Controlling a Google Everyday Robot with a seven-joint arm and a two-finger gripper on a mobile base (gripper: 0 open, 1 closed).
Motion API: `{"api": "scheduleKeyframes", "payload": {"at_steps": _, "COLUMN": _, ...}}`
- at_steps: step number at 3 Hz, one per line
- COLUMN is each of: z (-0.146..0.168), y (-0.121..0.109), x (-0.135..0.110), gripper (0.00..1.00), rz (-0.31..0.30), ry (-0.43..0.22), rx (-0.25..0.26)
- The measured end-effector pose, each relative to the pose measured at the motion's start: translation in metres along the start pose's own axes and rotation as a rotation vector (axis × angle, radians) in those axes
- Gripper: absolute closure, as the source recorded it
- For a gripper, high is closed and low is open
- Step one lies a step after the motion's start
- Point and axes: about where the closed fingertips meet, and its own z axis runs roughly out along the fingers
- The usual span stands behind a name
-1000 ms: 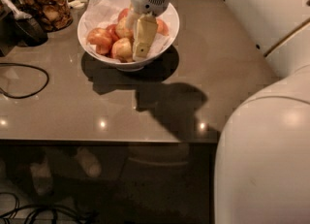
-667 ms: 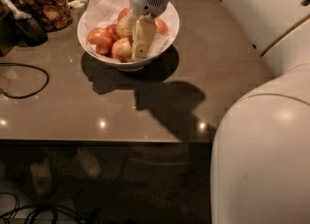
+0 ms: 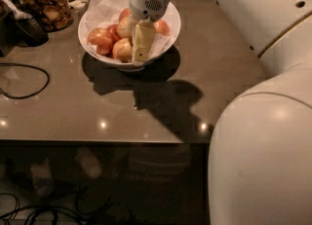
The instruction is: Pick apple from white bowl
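The white bowl (image 3: 168, 44) stands at the back of the brown table, lined with crinkled white paper. It holds several apples. A pale yellow-tan apple (image 3: 122, 49) with a reddish blush lies at the bowl's front. Redder apples (image 3: 100, 38) lie to its left and another (image 3: 162, 27) at the right. My gripper (image 3: 138, 53) reaches straight down into the bowl's middle, right beside the pale apple and over another pale apple (image 3: 126, 26) that it partly hides. I cannot tell whether it touches either one.
A glass jar of brown snacks (image 3: 45, 2) stands left of the bowl, with a dark object (image 3: 27, 29) and a black cable (image 3: 24, 80) beside it. My large white arm (image 3: 263, 121) fills the right side. The table's front edge (image 3: 97, 141) runs below.
Almost nothing has changed. My gripper stays down in the bowl, perhaps a touch lower. The apples have not moved.
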Motion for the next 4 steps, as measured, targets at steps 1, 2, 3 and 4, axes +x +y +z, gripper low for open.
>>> {"api": "scheduleKeyframes", "payload": {"at_steps": 1, "z": 0.0079, "y": 0.0006, "x": 0.0008, "gripper": 0.27, "rz": 0.002, "ry": 0.003, "rx": -0.017}}
{"api": "scheduleKeyframes", "payload": {"at_steps": 2, "z": 0.0098, "y": 0.0006, "x": 0.0008, "gripper": 0.27, "rz": 0.001, "ry": 0.005, "rx": -0.021}}
{"api": "scheduleKeyframes", "payload": {"at_steps": 3, "z": 0.0146, "y": -0.0018, "x": 0.0014, "gripper": 0.27, "rz": -0.007, "ry": 0.010, "rx": -0.030}}
{"api": "scheduleKeyframes", "payload": {"at_steps": 4, "z": 0.0175, "y": -0.0070, "x": 0.0031, "gripper": 0.27, "rz": -0.015, "ry": 0.020, "rx": -0.029}}
